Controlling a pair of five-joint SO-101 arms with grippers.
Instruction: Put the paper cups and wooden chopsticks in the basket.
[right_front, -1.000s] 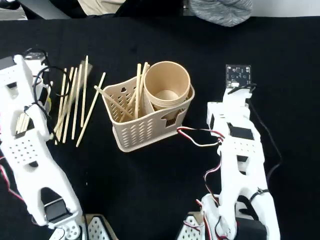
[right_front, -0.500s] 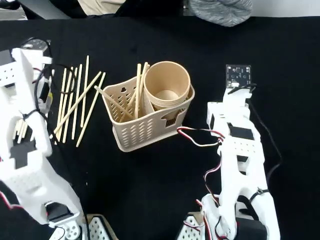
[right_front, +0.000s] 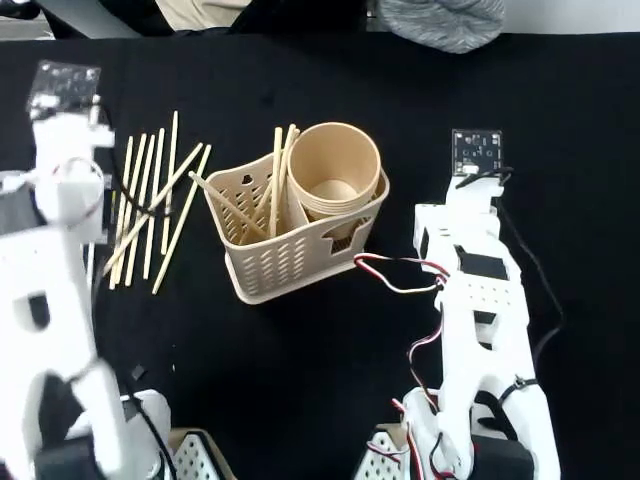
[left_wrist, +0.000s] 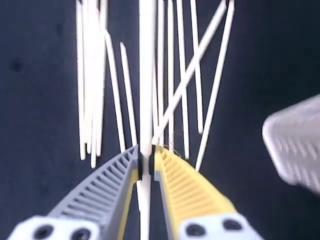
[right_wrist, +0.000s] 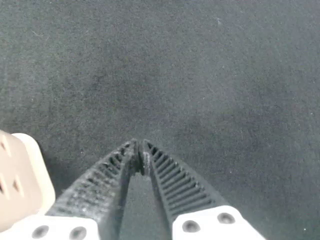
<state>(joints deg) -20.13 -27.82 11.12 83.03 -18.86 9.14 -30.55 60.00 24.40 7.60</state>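
The left gripper (left_wrist: 146, 165) clamps one wooden chopstick (left_wrist: 146, 75), which points straight out from its jaws. The basket (right_front: 285, 262) lies to its right; the right gripper (right_wrist: 138, 157) is pinched together, empty.

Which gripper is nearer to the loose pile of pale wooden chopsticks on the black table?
Left. The left gripper, over the loose chopstick pile, is shut on one wooden chopstick; the right gripper sits beyond the beige slotted basket.

One basket (right_front: 280, 265); one cup stack (right_front: 333, 160); roughly thirteen chopsticks (right_front: 170, 185) loose, four in basket.
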